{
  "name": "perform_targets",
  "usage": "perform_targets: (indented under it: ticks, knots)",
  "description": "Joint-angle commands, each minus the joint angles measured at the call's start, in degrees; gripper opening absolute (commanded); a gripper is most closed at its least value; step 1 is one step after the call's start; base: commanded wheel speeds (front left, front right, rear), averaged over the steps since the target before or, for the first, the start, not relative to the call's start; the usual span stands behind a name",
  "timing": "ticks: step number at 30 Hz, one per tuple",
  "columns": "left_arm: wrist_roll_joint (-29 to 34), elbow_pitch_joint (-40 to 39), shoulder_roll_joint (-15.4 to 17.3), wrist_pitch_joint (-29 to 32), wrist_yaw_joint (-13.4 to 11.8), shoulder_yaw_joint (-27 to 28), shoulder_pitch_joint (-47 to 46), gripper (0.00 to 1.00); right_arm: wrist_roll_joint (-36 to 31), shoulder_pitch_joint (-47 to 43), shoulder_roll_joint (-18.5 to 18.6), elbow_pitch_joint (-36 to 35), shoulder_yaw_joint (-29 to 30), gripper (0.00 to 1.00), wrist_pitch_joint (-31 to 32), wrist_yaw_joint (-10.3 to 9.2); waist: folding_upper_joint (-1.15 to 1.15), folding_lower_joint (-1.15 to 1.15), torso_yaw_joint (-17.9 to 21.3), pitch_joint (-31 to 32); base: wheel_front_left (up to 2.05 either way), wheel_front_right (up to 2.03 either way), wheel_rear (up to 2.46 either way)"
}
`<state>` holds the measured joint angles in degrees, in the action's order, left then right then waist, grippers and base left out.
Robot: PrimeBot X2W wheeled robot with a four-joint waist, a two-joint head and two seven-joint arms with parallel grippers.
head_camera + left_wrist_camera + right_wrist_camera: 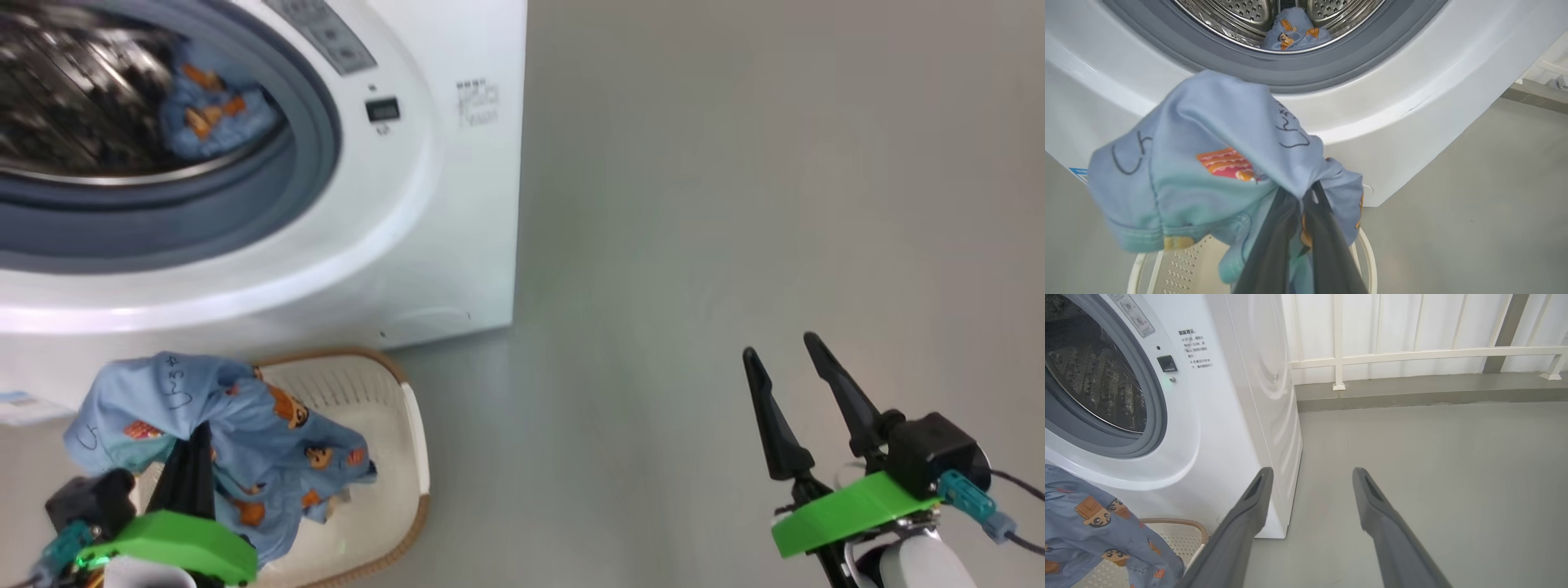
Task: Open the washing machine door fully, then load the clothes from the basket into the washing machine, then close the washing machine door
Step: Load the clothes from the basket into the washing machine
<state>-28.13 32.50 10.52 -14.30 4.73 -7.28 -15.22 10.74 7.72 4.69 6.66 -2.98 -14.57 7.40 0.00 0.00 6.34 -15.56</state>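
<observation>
My left gripper (196,437) is shut on a light blue bear-print garment (237,441), which hangs lifted above the cream basket (400,416) in front of the washing machine (424,204). In the left wrist view the garment (1216,163) drapes over the closed fingers (1290,245), just below the open drum mouth. Another blue bear-print garment (208,110) lies inside the steel drum (1294,34). The washing machine door is out of view. My right gripper (784,351) hovers open over bare floor to the right, holding nothing; its fingers (1249,510) point past the machine's corner.
Grey floor (735,204) spreads to the right of the machine. A white railing (1412,355) and a low kerb run along the far wall. The basket (1180,526) sits tight against the machine's front base.
</observation>
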Motion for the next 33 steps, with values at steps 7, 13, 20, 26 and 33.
perform_targets:
  ticks: [7, 13, 20, 26, 33]
  knots:
    - [6.17, -11.62, -1.25, -0.70, -0.50, 6.39, 7.69, 0.00, 0.25, -3.10, 0.98, -0.90, -0.69, 1.00, -0.43, 0.09, 0.00, 0.00, -1.79, 9.55, 0.00, 0.00, 0.00]
    - [9.71, -19.02, -3.14, -0.70, -0.42, 9.30, 12.40, 0.00, 0.22, -4.98, 1.27, -0.62, -0.69, 1.00, -0.43, 0.09, 0.00, 0.00, -1.86, 12.94, 0.00, 0.00, 0.00]
    - [12.58, -25.11, -4.80, -0.70, 0.36, 11.39, 16.74, 0.00, 0.06, -6.86, 1.50, -1.14, -0.24, 1.00, -0.43, 0.09, 0.00, 0.00, -2.19, 15.50, 0.00, 0.00, 0.00]
    - [14.08, -27.32, -6.03, -0.70, 0.30, 12.69, 19.47, 0.00, -0.32, -7.61, 1.67, -1.64, 0.21, 1.00, -0.43, 0.09, 0.00, 0.00, -2.52, 16.47, 0.00, 0.00, 0.00]
    - [14.50, -27.81, -6.95, -0.70, 0.52, 13.28, 21.14, 0.00, -0.95, -8.31, 1.75, -1.78, 0.19, 1.00, -0.43, 0.09, 0.00, 0.00, -3.16, 17.18, 0.00, 0.00, 0.00]
